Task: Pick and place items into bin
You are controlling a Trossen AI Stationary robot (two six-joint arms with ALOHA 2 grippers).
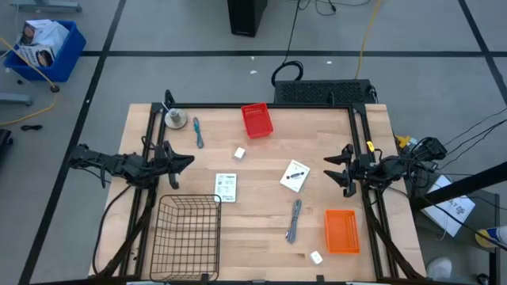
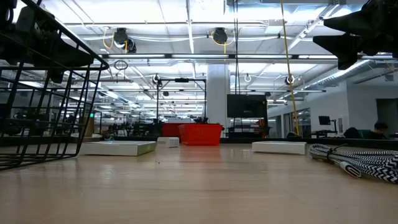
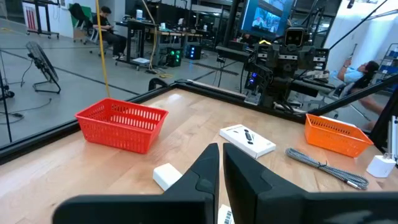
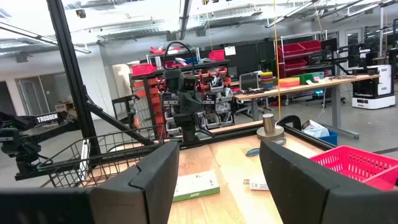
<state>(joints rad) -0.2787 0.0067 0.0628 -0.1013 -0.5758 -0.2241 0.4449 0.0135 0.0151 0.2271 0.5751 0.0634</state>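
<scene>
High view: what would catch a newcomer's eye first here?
Two bright baskets stand out on the wooden table: a red basket near the far edge and an orange basket at the near right. A black wire basket sits near left, with white packets and a grey cable scattered between. The left gripper is shut and the right gripper open, each hovering at its own side.

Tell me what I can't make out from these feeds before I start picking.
- Packet print: too small to read in the high view.
- White block beside the orange basket: too small to identify; cut off at the left wrist view's edge.
- Wire basket: it is cut off by the low view's left edge.
- Teal-handled tool: its tip is too small to tell.
- Low view: the striped cable runs off the right edge.
</scene>
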